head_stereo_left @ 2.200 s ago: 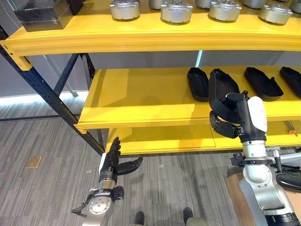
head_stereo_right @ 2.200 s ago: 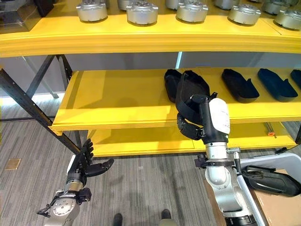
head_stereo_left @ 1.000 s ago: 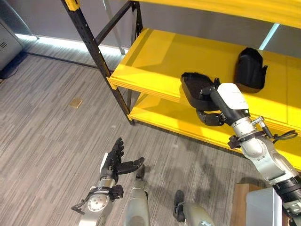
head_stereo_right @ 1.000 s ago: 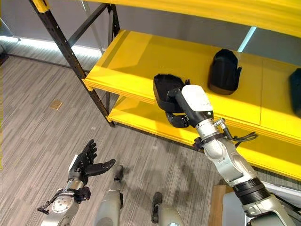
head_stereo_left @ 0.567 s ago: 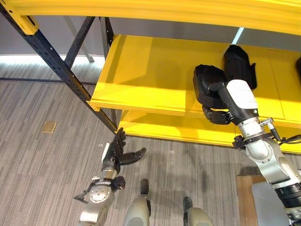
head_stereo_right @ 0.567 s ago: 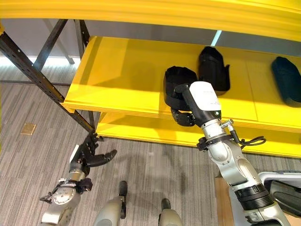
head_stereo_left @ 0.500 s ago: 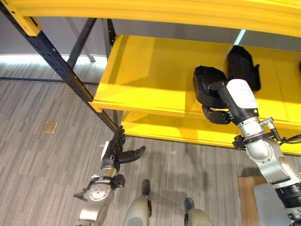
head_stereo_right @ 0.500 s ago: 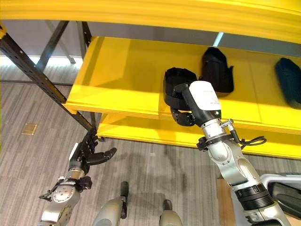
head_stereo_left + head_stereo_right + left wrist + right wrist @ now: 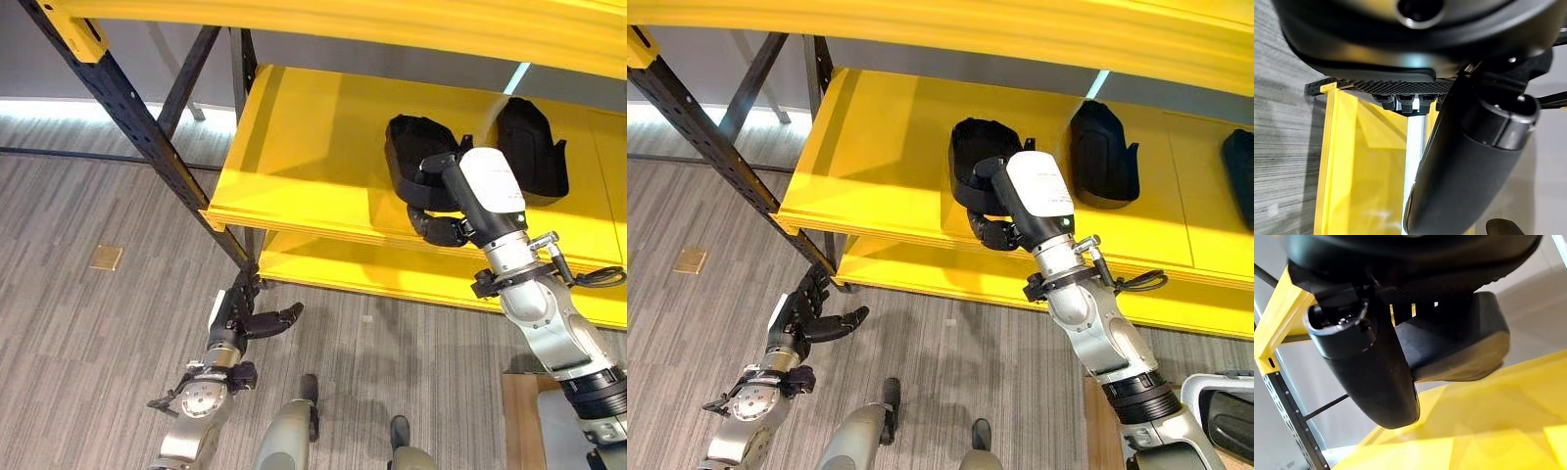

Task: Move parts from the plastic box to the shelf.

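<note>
My right hand (image 9: pixel 438 223) is shut on a black moulded part (image 9: pixel 411 149), held over the front of the yellow middle shelf (image 9: pixel 313 166). In the right wrist view the thumb (image 9: pixel 1369 367) lies against the part (image 9: pixel 1459 345) just above the shelf board; whether the part rests on the board I cannot tell. A second black part (image 9: pixel 1102 152) lies on the same shelf to the right, and a third (image 9: pixel 1240 162) sits at the view's edge. My left hand (image 9: pixel 238 321) hangs open low over the floor, holding nothing.
A black perforated upright (image 9: pixel 147 147) and a diagonal brace (image 9: pixel 191 73) stand at the shelf's left end. The upper shelf edge (image 9: pixel 343 20) overhangs. A lower yellow shelf (image 9: pixel 343 279) sits near the floor. The plastic box's pale rim (image 9: pixel 1197 390) shows at bottom right.
The camera has shifted. My right hand has carried the black part leftward along the middle shelf, widening the gap to the neighbouring part. The left hand stays open.
</note>
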